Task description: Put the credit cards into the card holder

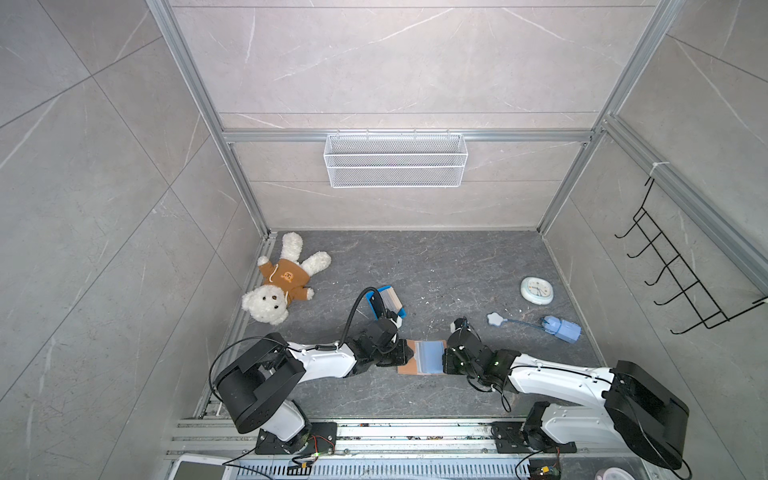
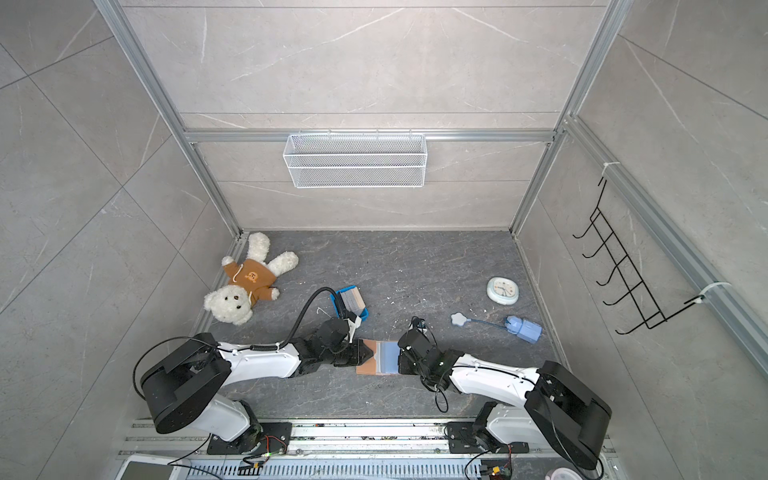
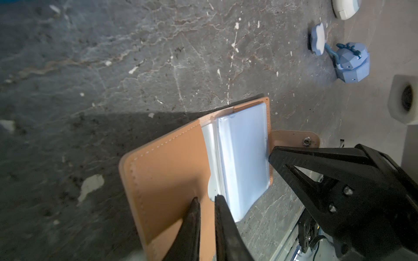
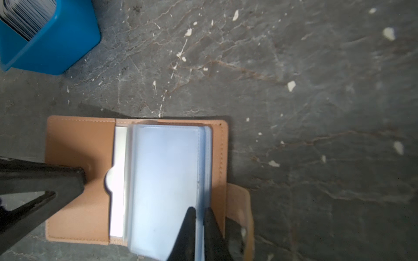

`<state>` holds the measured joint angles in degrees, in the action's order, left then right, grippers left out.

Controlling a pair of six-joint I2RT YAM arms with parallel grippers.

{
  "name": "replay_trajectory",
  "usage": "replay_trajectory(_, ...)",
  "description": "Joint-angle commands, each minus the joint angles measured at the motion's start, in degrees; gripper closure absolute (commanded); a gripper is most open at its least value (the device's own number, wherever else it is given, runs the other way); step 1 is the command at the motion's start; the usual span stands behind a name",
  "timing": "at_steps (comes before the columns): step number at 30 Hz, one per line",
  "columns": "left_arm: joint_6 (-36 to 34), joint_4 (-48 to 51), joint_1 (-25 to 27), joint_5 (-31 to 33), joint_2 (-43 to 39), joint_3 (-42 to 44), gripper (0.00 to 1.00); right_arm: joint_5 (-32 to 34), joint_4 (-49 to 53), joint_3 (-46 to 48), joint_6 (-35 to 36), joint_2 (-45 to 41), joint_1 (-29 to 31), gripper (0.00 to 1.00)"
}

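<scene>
Here open card holder (image 1: 422, 357) points strap (image 3: 294, 139) rightward.

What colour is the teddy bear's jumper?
The teddy bear's jumper is brown, clearest in a top view.

Left arm: stretched low, left gripper (image 3: 207, 200) nearly closed, tips pressed on the card holder (image 3: 167, 171) cover. Right arm: opposite, right gripper (image 4: 199, 210) pinching its sleeve edge.
</scene>
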<state>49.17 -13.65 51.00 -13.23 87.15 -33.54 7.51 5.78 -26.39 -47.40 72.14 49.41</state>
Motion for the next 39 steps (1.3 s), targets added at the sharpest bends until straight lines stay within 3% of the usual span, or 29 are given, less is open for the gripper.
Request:
replay_trajectory(1,-1.86,0.19,0.84,-1.95,-2.55,-1.97,0.83,1.13,3.60,-1.49,-0.46,-1.42,-0.10,0.86)
replay_trajectory(39,1.26,-0.14,2.00,1.69,1.37,1.53,0.83,8.56,16.96,-5.44,-1.12,1.08,-2.49,0.88)
